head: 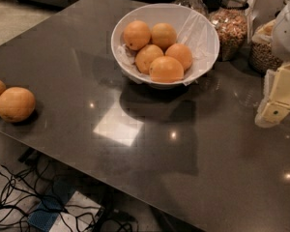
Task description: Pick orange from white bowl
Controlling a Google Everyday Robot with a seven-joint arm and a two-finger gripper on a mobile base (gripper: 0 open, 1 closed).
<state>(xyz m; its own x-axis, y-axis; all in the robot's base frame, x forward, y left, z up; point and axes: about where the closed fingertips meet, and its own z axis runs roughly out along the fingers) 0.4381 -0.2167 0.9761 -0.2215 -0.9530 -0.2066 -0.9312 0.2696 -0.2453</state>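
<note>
The white bowl (207, 38) stands on the dark table at the back centre, lined with crumpled white paper. Several bright oranges lie in it. The front orange (166, 69) is nearest the rim, with the others packed behind and to its left. My gripper (275, 100), with pale yellow fingers, hangs at the right edge of the view. It is above the table, to the right of the bowl and a little nearer than it, well apart from it. Nothing shows in the gripper.
Two paler, yellowish fruits (15, 104) lie at the table's left edge. Glass jars of grains (230, 27) stand behind and to the right of the bowl. The table's front edge runs diagonally, with tangled cables (34, 202) on the floor below.
</note>
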